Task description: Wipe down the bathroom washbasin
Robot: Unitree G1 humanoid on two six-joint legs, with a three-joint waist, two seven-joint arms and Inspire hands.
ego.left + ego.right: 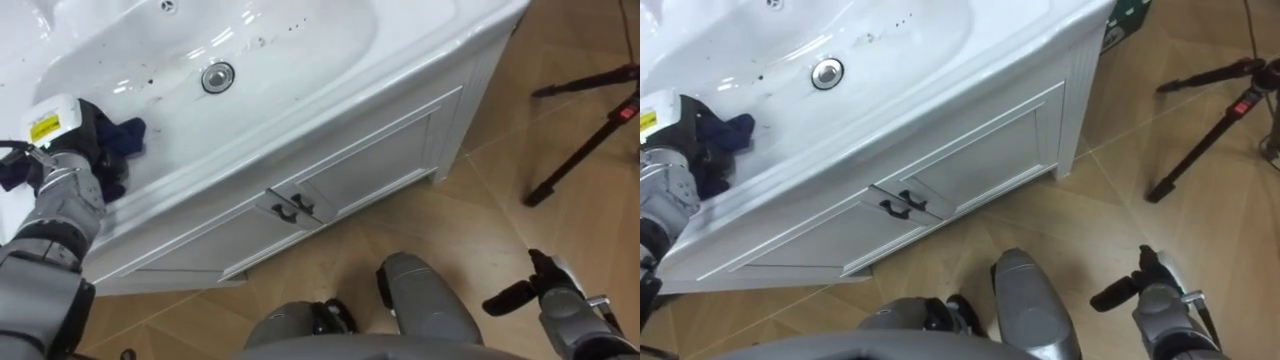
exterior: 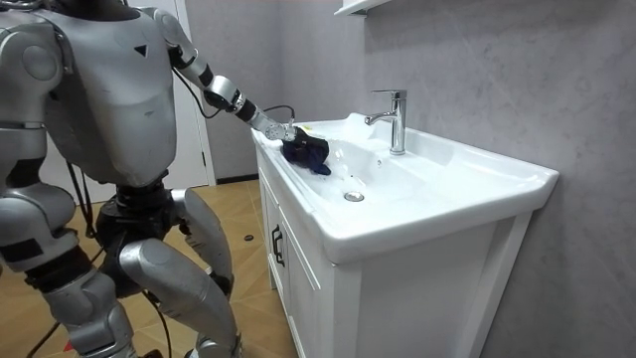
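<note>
In the left eye view, your left hand [image 1: 88, 140] was clenched on the dark blue cloth [image 1: 127, 134], holding it against the basin [image 1: 300, 60] wall at the bowl's left side, close under the front rim. That grip suited a wiping stroke: the cloth was bunched and soft, so it needed the fingers round it to stay put on glossy white ceramic. The round metal drain [image 1: 217, 77] lay apart from the cloth, further into the bowl, with small dark specks [image 1: 250, 42] beyond it, probably the dirt to clear. Your right hand [image 1: 535, 288] hung low over the wooden floor [image 1: 470, 215], fingers loose and holding nothing, likely parked out of the way.

In the room view, you stood at the cabinet's [image 2: 298, 288] front, left arm stretched out over the rim. The chrome faucet [image 2: 394, 117] rose upright at the back edge, well apart from the cloth.

In the right eye view, the panelled white doors carried two small dark handles [image 1: 902, 205], and a black tripod [image 1: 1210, 120] stood on the floor.
</note>
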